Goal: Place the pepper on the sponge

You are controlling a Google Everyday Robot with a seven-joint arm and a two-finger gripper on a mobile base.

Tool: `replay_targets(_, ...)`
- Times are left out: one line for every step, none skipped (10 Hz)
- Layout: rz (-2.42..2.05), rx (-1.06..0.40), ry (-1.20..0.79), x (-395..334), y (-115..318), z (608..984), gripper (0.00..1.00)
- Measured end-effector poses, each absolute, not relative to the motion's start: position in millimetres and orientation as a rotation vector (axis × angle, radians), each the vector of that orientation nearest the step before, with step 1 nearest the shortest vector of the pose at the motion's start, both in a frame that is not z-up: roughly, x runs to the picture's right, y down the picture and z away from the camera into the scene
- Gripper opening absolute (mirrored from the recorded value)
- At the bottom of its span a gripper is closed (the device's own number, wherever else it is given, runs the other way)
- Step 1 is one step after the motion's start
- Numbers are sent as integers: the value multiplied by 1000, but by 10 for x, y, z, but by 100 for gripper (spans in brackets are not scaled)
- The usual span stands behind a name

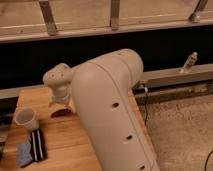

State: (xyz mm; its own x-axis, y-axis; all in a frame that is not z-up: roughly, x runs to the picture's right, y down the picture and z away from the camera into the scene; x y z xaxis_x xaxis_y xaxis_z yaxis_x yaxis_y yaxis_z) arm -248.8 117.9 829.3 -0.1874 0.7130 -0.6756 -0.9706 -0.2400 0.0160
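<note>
One gripper (pixel 59 102) — jaws wide, holding nothing — just above pepper (pixel 61 113) | sponge (pixel 24 153) well apart, beside striped block (pixel 37 145) | risk: slim pepper may roll aside as jaws close

We see warm, dim light. The big arm (pixel 115 110) glows pale on top. The wall (pixel 30 65) behind the table (pixel 65 145) is almost black. The gripper (pixel 59 103) hangs open over the table's left part, dim underneath.
</note>
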Motion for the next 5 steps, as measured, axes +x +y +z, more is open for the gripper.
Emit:
replay_targets(1735,-672,548,-2537,1222,8337,80)
replay_targets(1745,-685,560,-2591,1288,8385,80)
replay_targets(1754,-696,573,-2647,1359,8442,80)
replay_targets(1761,-708,586,-2730,1420,8497,80)
replay_targets(1764,-716,597,-2794,1463,8538,80)
